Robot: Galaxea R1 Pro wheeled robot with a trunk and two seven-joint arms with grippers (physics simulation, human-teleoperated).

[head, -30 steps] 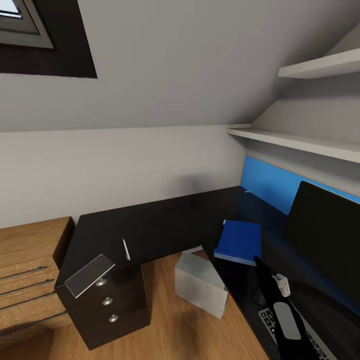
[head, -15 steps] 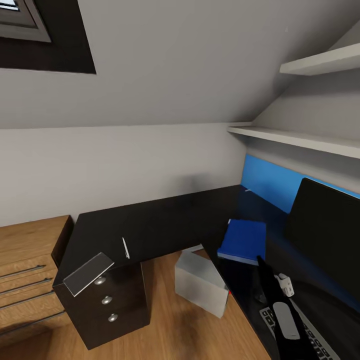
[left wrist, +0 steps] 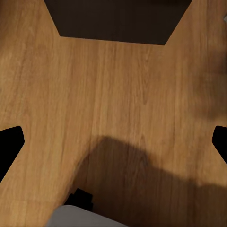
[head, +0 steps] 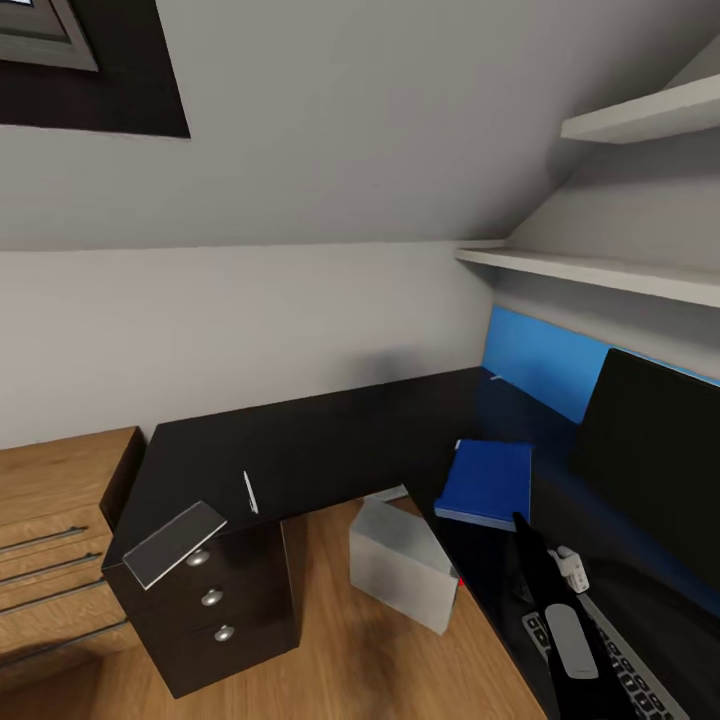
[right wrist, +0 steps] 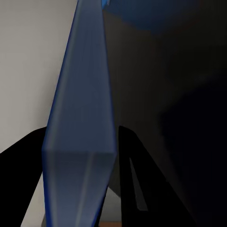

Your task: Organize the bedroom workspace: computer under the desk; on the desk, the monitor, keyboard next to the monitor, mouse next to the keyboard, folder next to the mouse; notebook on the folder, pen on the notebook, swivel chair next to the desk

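The right pincer (right wrist: 80, 156) is clamped on a thin blue slab, probably the folder (right wrist: 80, 118), held flat over the dark bench (head: 330, 440); the left pincer (left wrist: 113, 142) hangs wide apart over the wooden floor (left wrist: 109, 85). The monitor stands on the bench, with the keyboard (head: 620, 660) nearer the robot. To do this well, I judge, keep the slab flat while lowering, set it on bare bench, and release only once it rests fully.

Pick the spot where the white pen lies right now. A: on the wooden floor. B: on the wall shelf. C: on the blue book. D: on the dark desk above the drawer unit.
D: in the head view the pen lies on the dark desk, just above the drawer unit, well away from the blue book.
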